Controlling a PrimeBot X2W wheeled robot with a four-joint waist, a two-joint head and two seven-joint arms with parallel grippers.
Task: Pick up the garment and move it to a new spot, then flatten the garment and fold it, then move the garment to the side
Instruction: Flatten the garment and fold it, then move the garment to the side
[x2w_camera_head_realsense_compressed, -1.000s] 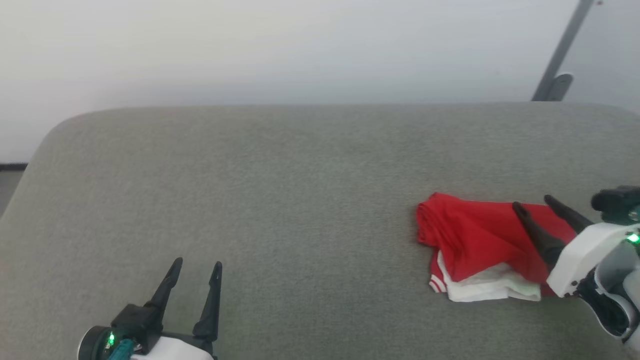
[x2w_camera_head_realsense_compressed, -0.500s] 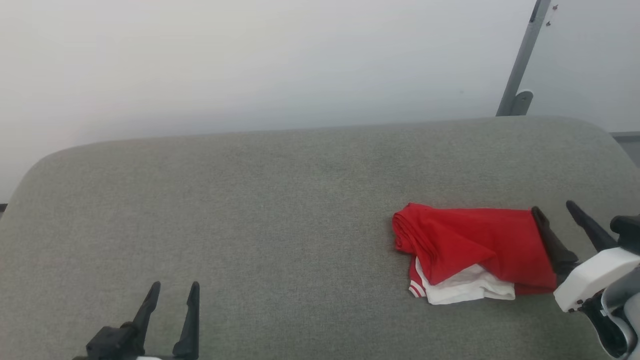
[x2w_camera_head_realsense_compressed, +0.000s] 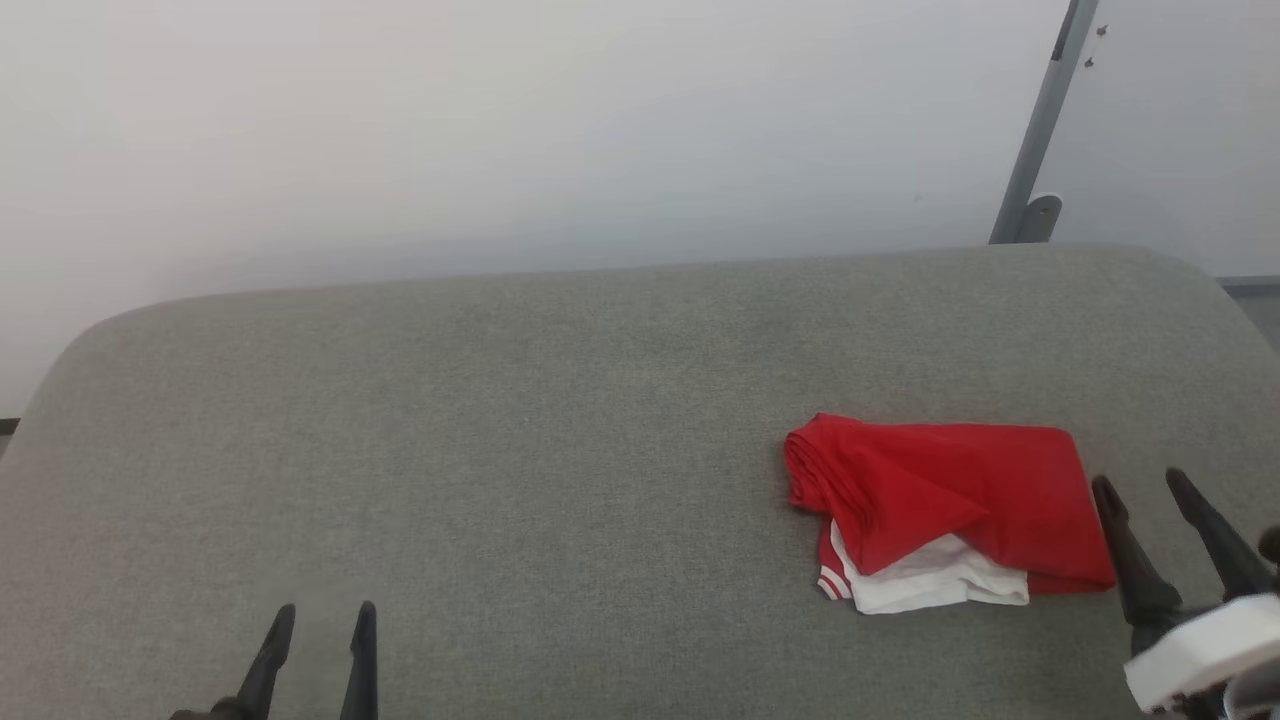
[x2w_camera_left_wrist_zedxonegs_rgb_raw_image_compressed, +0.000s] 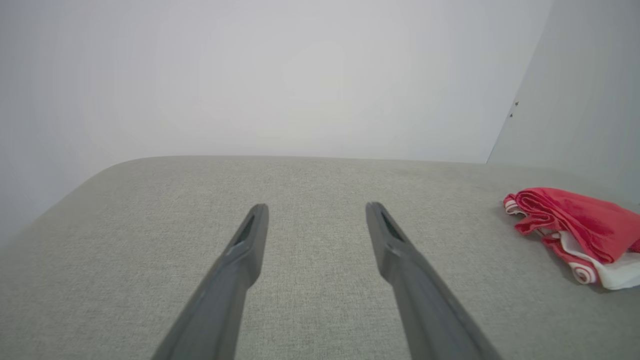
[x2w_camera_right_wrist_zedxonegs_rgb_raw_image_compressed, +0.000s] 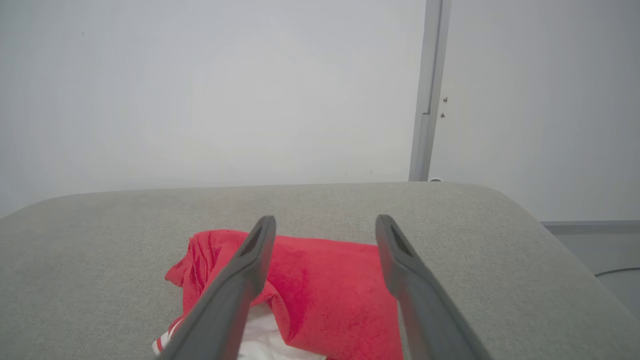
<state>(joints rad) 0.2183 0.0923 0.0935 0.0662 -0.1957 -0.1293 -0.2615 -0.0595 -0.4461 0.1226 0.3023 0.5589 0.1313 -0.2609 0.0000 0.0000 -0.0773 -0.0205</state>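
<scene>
Red folded jersey shirt (x2w_camera_head_realsense_compressed: 940, 500), white striped sleeve poking out underneath, sits on the right side of the grey fabric cushion (x2w_camera_head_realsense_compressed: 500, 420). Right gripper (x2w_camera_head_realsense_compressed: 1139, 482) hovers just right of it, fingers spread wide, holding nothing. Left gripper (x2w_camera_head_realsense_compressed: 326, 610) hangs at the near left, well apart from the shirt, also wide open and empty.

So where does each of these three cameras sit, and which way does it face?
Head view: on the head, facing forward and down at the grey cushion; left end effector and right end effector show low.
Left wrist view: on that wrist, facing along its open fingers across the cushion.
Right wrist view: on that wrist, facing along its open fingers toward the garment.
Shared: all three show the garment.
</scene>
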